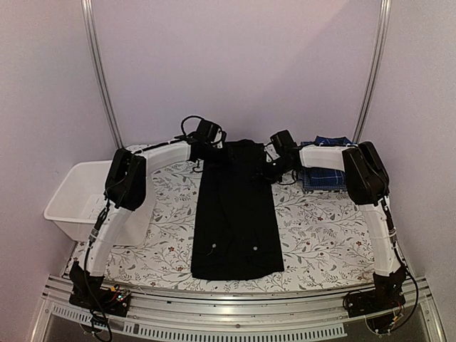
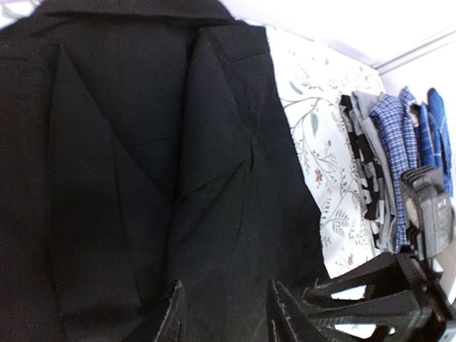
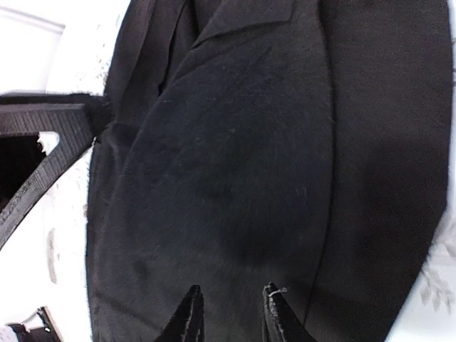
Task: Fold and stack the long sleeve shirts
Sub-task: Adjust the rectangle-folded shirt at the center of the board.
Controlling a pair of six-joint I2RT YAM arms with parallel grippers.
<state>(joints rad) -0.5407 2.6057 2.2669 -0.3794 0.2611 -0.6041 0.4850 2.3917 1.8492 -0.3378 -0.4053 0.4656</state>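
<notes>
The black long sleeve shirt (image 1: 237, 214) lies folded into a long narrow strip down the middle of the table, collar end at the back. My left gripper (image 1: 214, 148) hovers at its far left corner and my right gripper (image 1: 273, 164) at its far right corner. In the left wrist view the left gripper (image 2: 224, 303) has its fingers apart over the black cloth (image 2: 157, 164), nothing pinched. The right gripper (image 3: 231, 299) is likewise parted above the shirt (image 3: 235, 164). A folded blue plaid shirt (image 1: 324, 174) lies at the back right.
A white plastic basket (image 1: 75, 203) stands at the table's left edge. Beside the black shirt sits a stack of folded clothes (image 2: 388, 157), blue plaid and grey-black pieces. The floral tablecloth (image 1: 313, 235) shows on both sides of the shirt.
</notes>
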